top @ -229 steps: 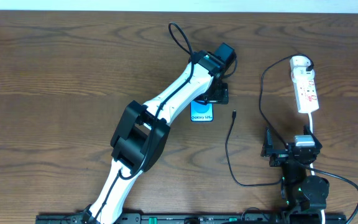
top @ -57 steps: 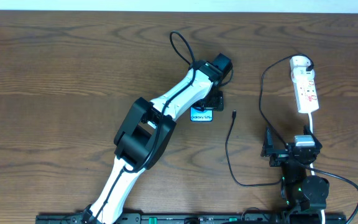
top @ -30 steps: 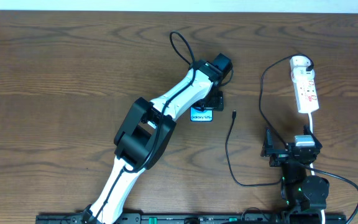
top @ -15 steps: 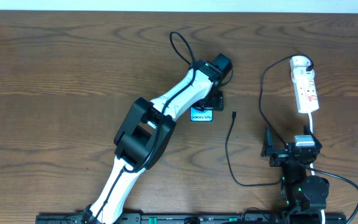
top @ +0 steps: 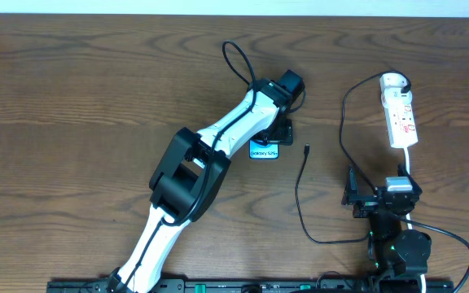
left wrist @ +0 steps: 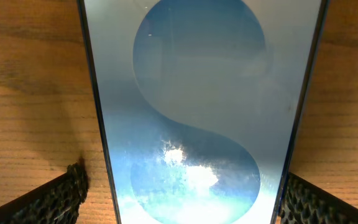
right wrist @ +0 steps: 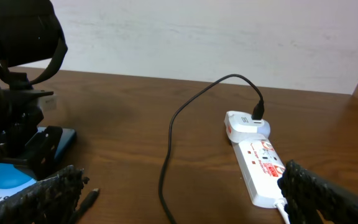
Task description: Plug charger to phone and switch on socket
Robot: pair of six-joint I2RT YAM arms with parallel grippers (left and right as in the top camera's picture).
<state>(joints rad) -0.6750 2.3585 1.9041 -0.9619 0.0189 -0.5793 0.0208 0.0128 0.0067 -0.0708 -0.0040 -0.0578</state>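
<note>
The phone (top: pixel 265 150) lies flat mid-table with its blue screen up and its white text strip nearest me. My left gripper (top: pixel 280 130) is down over its far end. In the left wrist view the phone (left wrist: pixel 197 93) fills the frame between the fingers (left wrist: pixel 58 199). The right one meets the phone's edge and a small gap shows on the left. The charger cable (top: pixel 300 191) curves across the table, and its plug tip (top: pixel 307 150) lies loose just right of the phone. The socket (top: pixel 401 114) lies at the far right. My right gripper (top: pixel 381 198) is open and empty, near the front.
In the right wrist view the socket (right wrist: pixel 260 168) is ahead to the right with the charger's adapter (right wrist: pixel 257 115) plugged into its far end. The plug tip (right wrist: pixel 89 198) and the phone (right wrist: pixel 5 186) are at the lower left. The left arm (top: pixel 210 155) crosses the table's middle.
Since the oldest frame my left gripper has shifted slightly nearer over the phone, covering more of it. Nothing has moved in the last two seconds.
</note>
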